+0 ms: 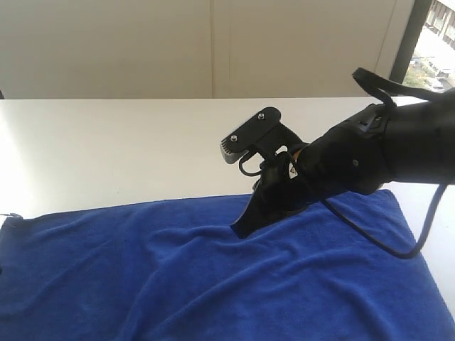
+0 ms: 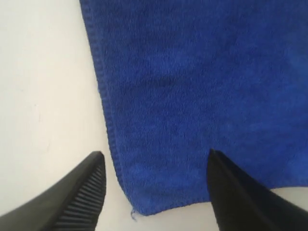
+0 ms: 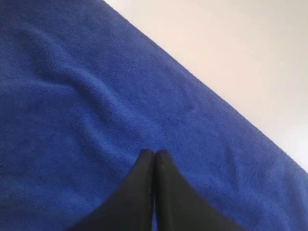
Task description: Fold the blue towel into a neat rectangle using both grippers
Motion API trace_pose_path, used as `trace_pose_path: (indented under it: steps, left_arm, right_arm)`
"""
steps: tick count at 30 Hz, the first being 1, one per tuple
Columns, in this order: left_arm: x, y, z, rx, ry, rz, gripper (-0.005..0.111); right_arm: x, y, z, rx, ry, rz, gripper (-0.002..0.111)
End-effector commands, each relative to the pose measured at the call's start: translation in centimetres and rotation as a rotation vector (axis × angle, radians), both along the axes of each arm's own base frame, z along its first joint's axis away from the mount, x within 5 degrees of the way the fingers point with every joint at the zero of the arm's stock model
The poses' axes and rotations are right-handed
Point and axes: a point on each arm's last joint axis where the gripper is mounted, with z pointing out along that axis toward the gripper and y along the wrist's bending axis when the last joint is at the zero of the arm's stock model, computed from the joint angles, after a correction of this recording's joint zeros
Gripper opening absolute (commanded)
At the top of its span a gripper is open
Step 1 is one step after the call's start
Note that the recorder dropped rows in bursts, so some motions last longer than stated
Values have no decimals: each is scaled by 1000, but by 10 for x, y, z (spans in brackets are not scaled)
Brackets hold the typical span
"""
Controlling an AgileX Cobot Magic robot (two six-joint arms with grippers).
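Left pincer [image 2: 155, 154] hangs with its jaws spread wide, straddling a stitched corner [image 2: 137, 209] of the blue towel [image 1: 142, 284] and gripping nothing. That towel lies open and rumpled across the lower part of the exterior frame, on the white bench [image 1: 106, 156], with no fold made. Right of centre, the right pincer [image 1: 242, 229] pokes down at the cloth near its far edge, jaws pressed together; whether any plush is nipped between them I can't tell. Looks to me like the grasping stage before the first fold. Next, I'd reckon, the left must drop and close on that corner, while the right needs a sure hold on a matching edge.
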Motion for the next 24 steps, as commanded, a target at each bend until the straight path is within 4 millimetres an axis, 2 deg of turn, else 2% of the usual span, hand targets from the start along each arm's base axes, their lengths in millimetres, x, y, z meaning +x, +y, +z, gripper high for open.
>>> trace_pose_path:
  steps: [1, 7, 12, 17, 20, 24]
  left_arm:
    - [5, -1, 5, -13, -52, 18, 65]
    - [9, -3, 8, -29, -93, 29, 54]
    - [19, -12, 20, -132, -171, 8, 31]
    - [31, -20, 31, -207, -306, -86, 0]
    - [40, -19, 37, -190, -391, -115, 0]
    - [57, -19, 37, -180, -405, -116, 0]
  right_arm:
    - [-1, -1, 3, 6, -5, -7, 0]
    - [-1, -2, 3, 5, -3, -7, 0]
    - [-2, -2, 1, -4, 14, -8, 0]
    - [-4, -9, -2, -38, 72, -24, 0]
    - [-6, -20, -5, -73, 141, -58, 0]
    - [-10, -49, -7, -168, 261, -200, 0]
